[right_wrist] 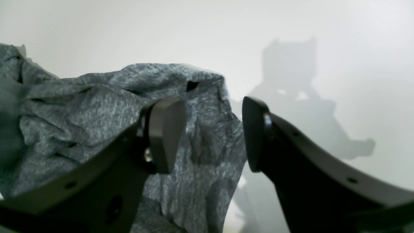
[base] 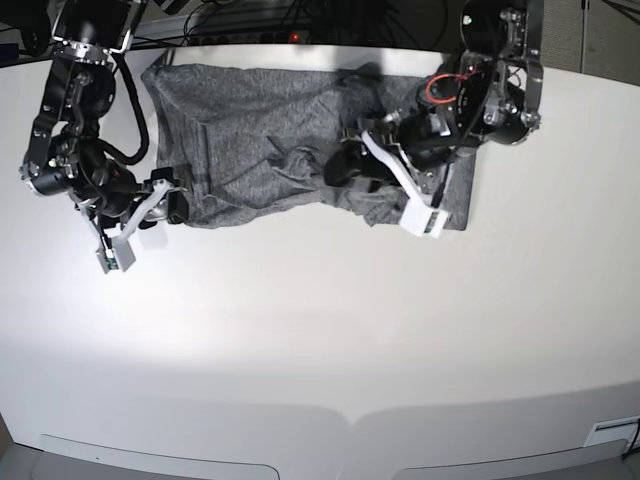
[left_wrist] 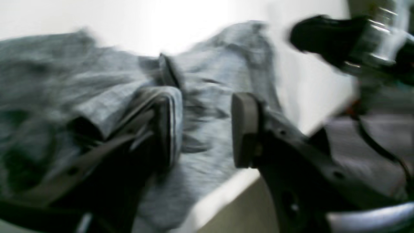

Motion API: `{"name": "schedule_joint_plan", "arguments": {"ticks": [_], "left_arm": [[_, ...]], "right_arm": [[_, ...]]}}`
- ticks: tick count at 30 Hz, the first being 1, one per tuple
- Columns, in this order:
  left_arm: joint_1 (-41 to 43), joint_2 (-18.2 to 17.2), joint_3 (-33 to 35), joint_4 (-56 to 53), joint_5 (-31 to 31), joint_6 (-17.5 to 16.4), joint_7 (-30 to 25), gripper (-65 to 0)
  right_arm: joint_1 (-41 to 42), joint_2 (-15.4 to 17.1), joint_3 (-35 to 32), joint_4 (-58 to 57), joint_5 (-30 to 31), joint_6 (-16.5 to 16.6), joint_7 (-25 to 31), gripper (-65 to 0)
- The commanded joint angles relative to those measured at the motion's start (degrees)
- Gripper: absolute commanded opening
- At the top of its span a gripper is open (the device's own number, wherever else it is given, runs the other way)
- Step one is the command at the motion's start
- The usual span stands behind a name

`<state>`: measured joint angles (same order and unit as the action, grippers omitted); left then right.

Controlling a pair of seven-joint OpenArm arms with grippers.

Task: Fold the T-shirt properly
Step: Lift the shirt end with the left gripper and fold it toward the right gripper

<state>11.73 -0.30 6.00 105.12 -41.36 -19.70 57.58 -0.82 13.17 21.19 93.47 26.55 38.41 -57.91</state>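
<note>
The T-shirt is spread rumpled along the far edge of the bench, its long axis running side to side across the base view; which end is the collar cannot be told. The left end effector is seen partly open over bunched cloth, one finger draped in fabric, so snagging and dragging several layers is judged the risk. The right end effector is held wide at the shirt's edge, gripping nothing, and only a thin corner could be caught.

1 T-shirt, 2 arms, 1 table
</note>
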Motion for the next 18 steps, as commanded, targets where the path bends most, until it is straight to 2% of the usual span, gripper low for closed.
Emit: {"name": "schedule_joint_plan", "arguments": {"ticks": [1,3,5,8,14,16,18], "left_arm": [[-0.9,0.2,0.1,1.0,-4.5,-3.5,0.4,-38.4],[-1.6,0.2,0.0,1.1,-11.3,-8.2,2.7,-38.4],[-2.9,0.2,-0.2,1.9,-13.0,-9.6,4.2,-38.4],[-4.3,-0.8,-2.1,4.1,-7.7,-9.7,5.0,-38.4],[-3.1,-6.8,-8.8,5.4,1.5,-9.7,3.9,-38.4],[-1.6,-8.5,-10.0,5.2,3.5,-9.7,1.8,-38.4],[0.5,-9.6,-10.0,4.8,5.7,-9.7,-2.6,-38.4]], "right_arm": [[1.0,0.6,0.2,0.9,0.7,0.3,1.0,-32.9],[1.0,0.6,0.2,0.9,0.7,0.4,1.0,-32.9],[0.9,0.7,0.2,0.9,0.7,0.3,1.0,-32.9],[0.9,0.7,0.2,0.9,0.7,0.3,1.0,-32.9],[0.9,0.7,0.2,0.9,0.7,0.3,1.0,-32.9],[1.0,0.7,0.2,0.9,0.9,0.3,1.0,-32.9],[0.9,0.6,0.2,0.9,1.2,0.3,1.0,-32.9]]}}
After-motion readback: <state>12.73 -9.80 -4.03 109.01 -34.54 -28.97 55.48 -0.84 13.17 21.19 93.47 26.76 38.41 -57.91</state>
